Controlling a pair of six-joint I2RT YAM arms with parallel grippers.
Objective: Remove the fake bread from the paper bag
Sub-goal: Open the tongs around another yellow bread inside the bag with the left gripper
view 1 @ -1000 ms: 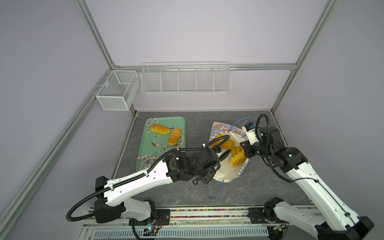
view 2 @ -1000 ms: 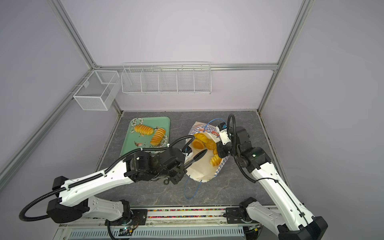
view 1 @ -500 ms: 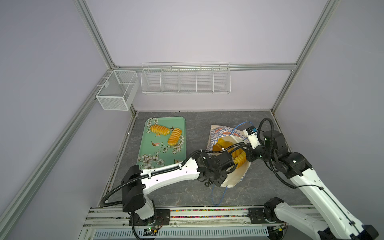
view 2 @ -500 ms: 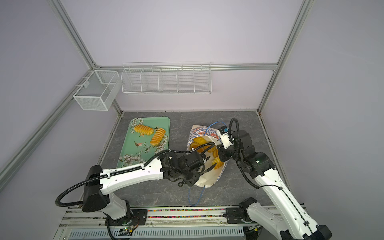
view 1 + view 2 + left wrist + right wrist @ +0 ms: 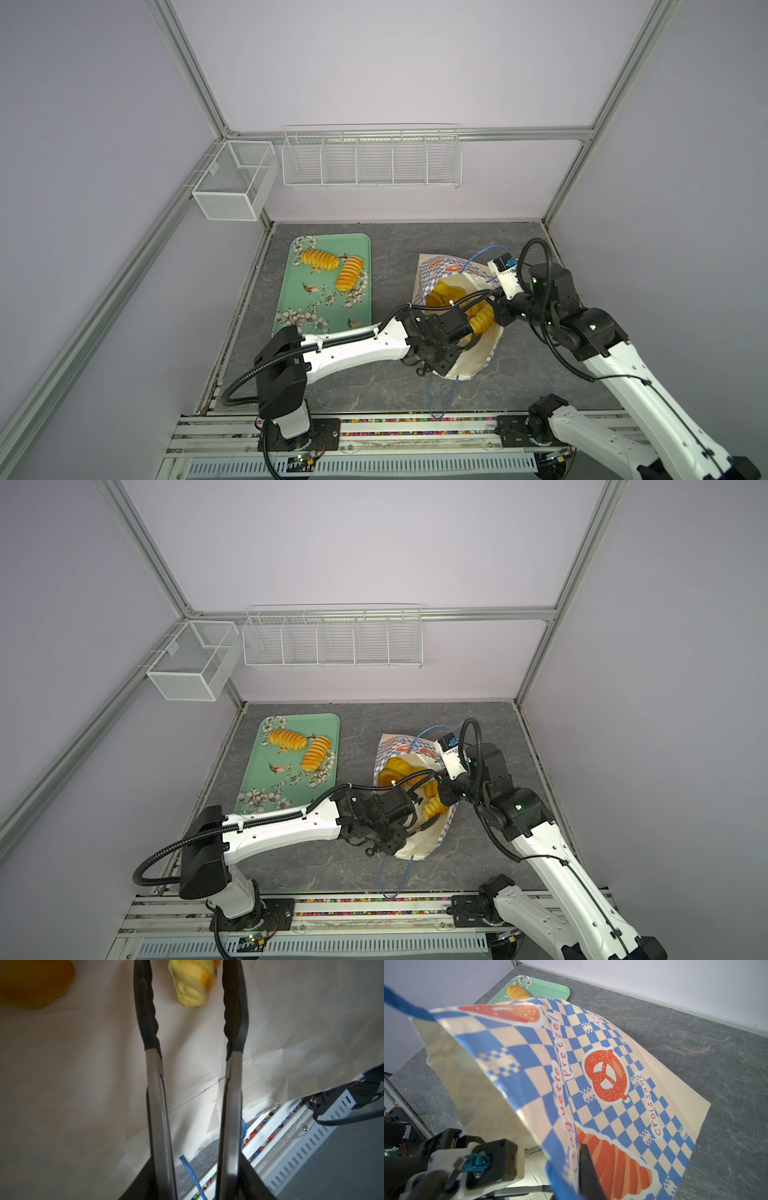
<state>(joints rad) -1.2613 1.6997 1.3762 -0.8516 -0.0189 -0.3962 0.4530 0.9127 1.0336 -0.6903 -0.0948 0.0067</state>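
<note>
The paper bag lies on its side on the grey table, its mouth toward the front, its checked outside facing up. Several pieces of fake bread sit inside on the cream lining. My left gripper, long tongs with black tips, reaches into the bag and stands open, its tips either side of a ribbed loaf's end. My right gripper is shut on the bag's upper rim and holds the mouth up.
A green flowered tray lies to the left with two ribbed loaves on it. The bag's blue cord handle trails to the front rail. A wire rack hangs on the back wall and a mesh box on the left wall.
My left arm has reached rightward and deeper into the bag's mouth, and its tongs have opened from nearly shut. The right gripper has kept hold of the rim, shifting a little.
</note>
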